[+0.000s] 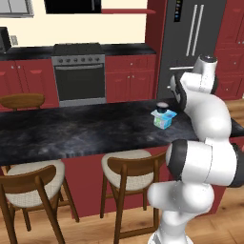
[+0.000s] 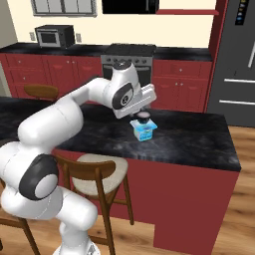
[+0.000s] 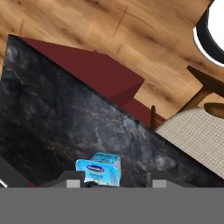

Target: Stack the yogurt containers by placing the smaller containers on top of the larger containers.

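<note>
Hovering just above the boxy yogurt pack (image 2: 144, 130), the gripper (image 2: 143, 115) is open and has let go of the dark teal cup (image 2: 144, 117), which rests on the pack's top. Directly beneath the fingers, the pack stands upright on the dark marble counter (image 2: 189, 137), around the middle of its depth. To finish this placement well, I'd judge the gripper needs only a straight lift away so nothing tips. Below the counter's near edge stands a cushioned stool (image 2: 99, 174).
</note>
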You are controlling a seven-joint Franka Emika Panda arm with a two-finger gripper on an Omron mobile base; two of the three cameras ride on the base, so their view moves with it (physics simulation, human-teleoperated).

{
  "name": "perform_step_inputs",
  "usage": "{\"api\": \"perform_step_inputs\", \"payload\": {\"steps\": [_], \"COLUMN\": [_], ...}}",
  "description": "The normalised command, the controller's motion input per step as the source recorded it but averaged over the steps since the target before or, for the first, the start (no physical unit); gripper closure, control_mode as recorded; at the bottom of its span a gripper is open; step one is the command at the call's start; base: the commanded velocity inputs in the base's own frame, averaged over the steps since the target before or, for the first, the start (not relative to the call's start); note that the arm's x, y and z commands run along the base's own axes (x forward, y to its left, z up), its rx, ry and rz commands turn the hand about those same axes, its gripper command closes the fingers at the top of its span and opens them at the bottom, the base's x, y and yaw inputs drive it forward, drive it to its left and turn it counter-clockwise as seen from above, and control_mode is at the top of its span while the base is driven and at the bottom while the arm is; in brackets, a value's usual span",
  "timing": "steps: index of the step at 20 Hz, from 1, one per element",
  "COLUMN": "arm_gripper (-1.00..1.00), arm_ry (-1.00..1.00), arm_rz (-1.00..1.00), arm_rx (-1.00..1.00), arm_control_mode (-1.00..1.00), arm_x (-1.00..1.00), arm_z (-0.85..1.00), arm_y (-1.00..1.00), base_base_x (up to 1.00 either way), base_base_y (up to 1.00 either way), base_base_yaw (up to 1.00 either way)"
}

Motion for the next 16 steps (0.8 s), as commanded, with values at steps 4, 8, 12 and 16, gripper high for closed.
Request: {"api": "perform_step_inputs", "payload": {"steps": [4, 8, 12, 16], "arm_gripper": [1.0, 1.0, 1.0, 1.0], "arm_ry": [0.0, 0.0, 0.0, 0.0], "arm_rz": [-0.26, -0.29, -0.29, -0.29], "arm_rx": [0.09, 0.11, 0.09, 0.06], "arm_control_mode": [-1.0, -1.0, -1.0, -1.0], "arm_x": [0.41, 0.42, 0.34, 0.19], "arm_z": [0.0, 0.0, 0.0, 0.0], "arm_y": [0.39, 0.24, 0.34, 0.63], "base_base_x": [0.0, 0.0, 0.0, 0.0], "base_base_y": [0.0, 0.0, 0.0, 0.0], "base_base_yaw": [0.0, 0.0, 0.0, 0.0]}}
